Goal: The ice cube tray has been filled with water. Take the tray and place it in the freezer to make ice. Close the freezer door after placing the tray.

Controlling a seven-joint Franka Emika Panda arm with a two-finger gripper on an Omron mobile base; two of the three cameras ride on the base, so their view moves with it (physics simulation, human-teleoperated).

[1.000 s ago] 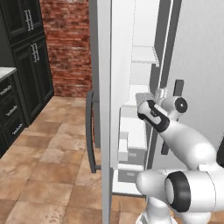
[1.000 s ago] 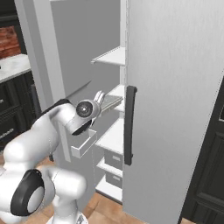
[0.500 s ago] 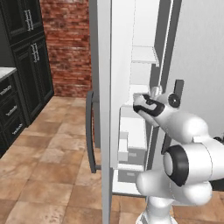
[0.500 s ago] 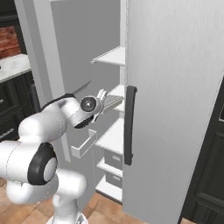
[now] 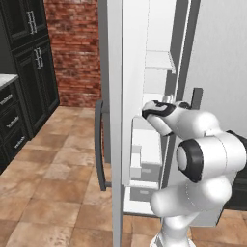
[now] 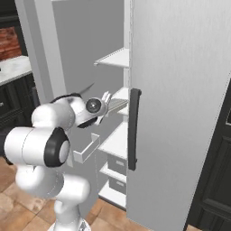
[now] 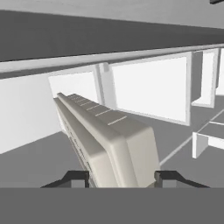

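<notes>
My gripper (image 7: 120, 178) is shut on the ice cube tray (image 7: 109, 140), a pale grey slab that runs away from the fingertips (image 7: 74, 177) into the white inside of the freezer (image 7: 148, 87). I cannot make out the water in its cells. In the right base view the gripper (image 6: 103, 104) holds the tray (image 6: 118, 105) level over a white middle shelf (image 6: 118, 137) of the freezer. The freezer door (image 6: 67, 54) stands open to the left. In the left base view my hand (image 5: 157, 112) is between the door (image 5: 115, 120) and the shelves.
The wider silver fridge door (image 6: 180, 90) with its dark bar handle (image 6: 133, 128) is shut, right of the opening. Grey drawers (image 5: 144, 161) fill the freezer's lower part. A door bin (image 6: 85, 151) juts out below my hand. Black cabinets (image 5: 24, 72) stand at left.
My hand has carried the tray a little further into the freezer, and my elbow has risen. The grip and the door are unchanged.
</notes>
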